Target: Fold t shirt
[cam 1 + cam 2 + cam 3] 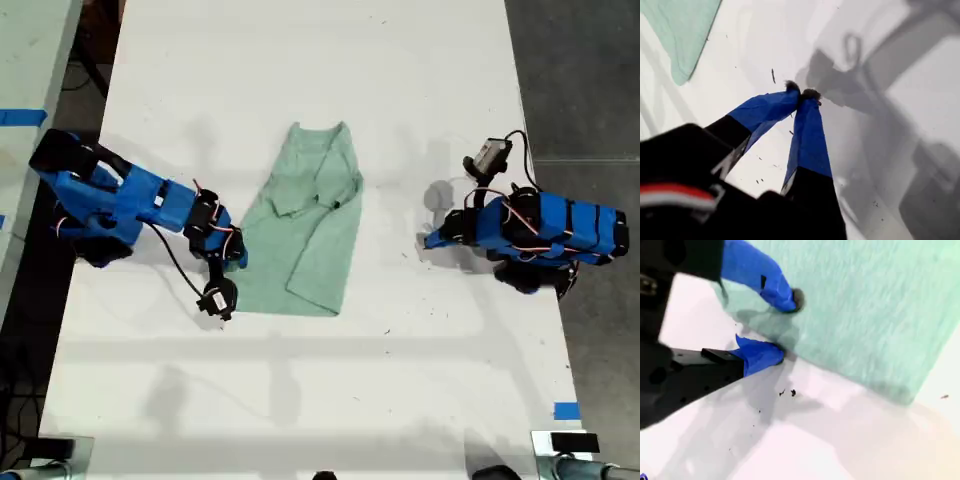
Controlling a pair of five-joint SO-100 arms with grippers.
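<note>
Mint t shirt lying partly folded mid-surface, second gripper spread across its lower corner. First gripper pressed together, empty, well apart. Risk: lower finger pushing hem, not catching it.

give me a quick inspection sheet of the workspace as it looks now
surface: white table, small dark specks.
job's things: mint t shirt mid-table, partly folded, a flap lying over its upper half.
clutter: nothing seen.
grippers: my first tool shut, empty, over bare table at the exterior view's right, apart from the shirt; my second tool open at the shirt's edge at the exterior view's left, one finger over the cloth, one on the table.
cables: black cable looping beside the second arm; wires on the other arm.
surroundings: grey floor, blue tape at table edge.
</note>
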